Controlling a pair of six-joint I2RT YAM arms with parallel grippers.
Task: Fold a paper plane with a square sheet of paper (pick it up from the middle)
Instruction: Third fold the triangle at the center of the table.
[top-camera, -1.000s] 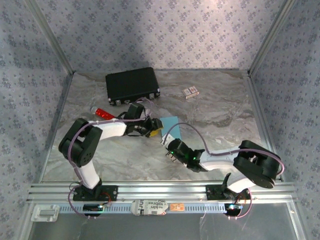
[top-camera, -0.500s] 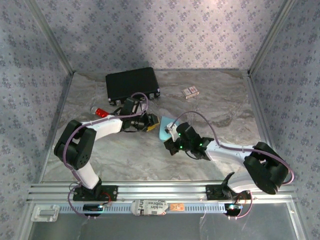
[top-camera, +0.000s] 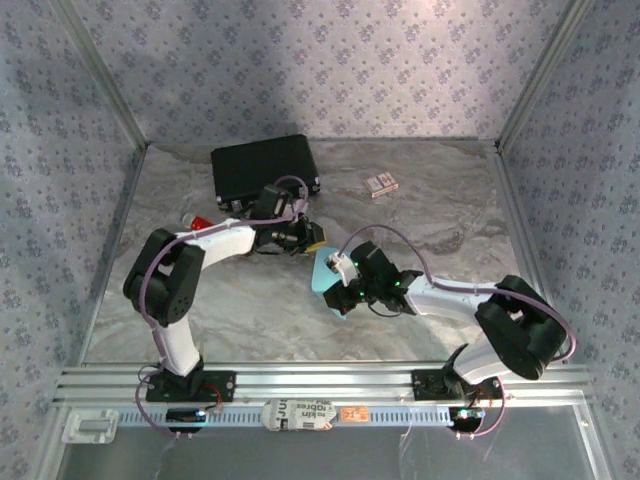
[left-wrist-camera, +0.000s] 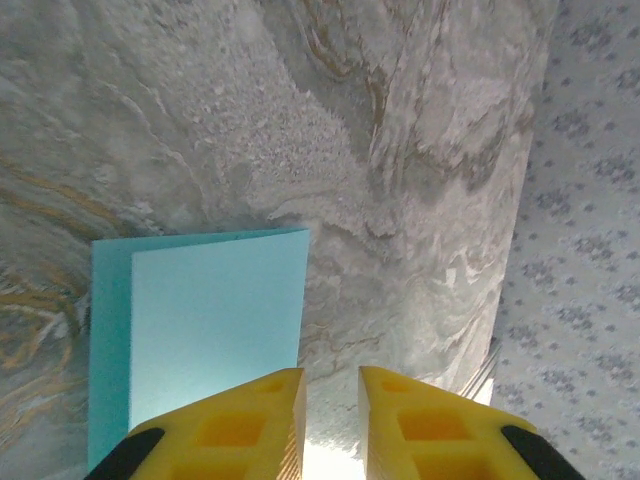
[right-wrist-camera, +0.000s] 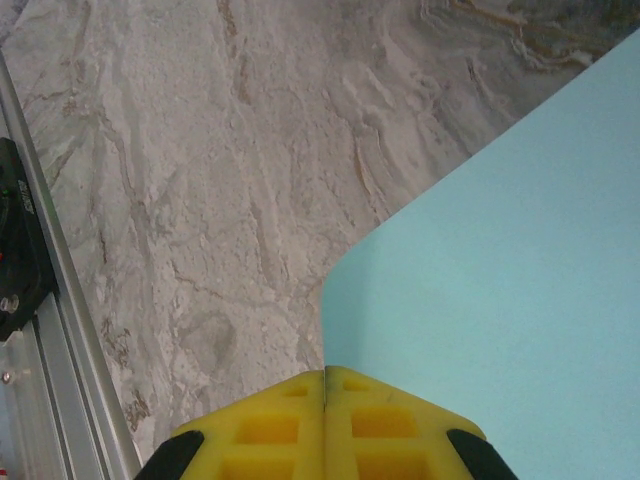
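The square sheet of paper (top-camera: 324, 278) is light cyan and lies on the marble table (top-camera: 430, 230), folded over with one layer set back from the other (left-wrist-camera: 210, 320). My left gripper (left-wrist-camera: 332, 385) hovers at the sheet's far left corner. Its yellow fingers stand a narrow gap apart, with bare table showing between them. It sits at the sheet's far side (top-camera: 308, 240). My right gripper (right-wrist-camera: 325, 372) is shut, its tips together at the edge of the paper (right-wrist-camera: 500, 270), on the near side of the sheet (top-camera: 337, 290). The paper plane is out of view.
A black case (top-camera: 264, 170) lies at the back left, with a small patterned box (top-camera: 380, 184) to its right. A red tube (top-camera: 203, 223) rests beside the left arm. The aluminium rail (top-camera: 320, 380) runs along the near edge, and patterned walls enclose the table.
My right gripper has swung up and left onto the paper, and the sheet has shifted toward the near left. The left jaws have narrowed and the left gripper has edged back.
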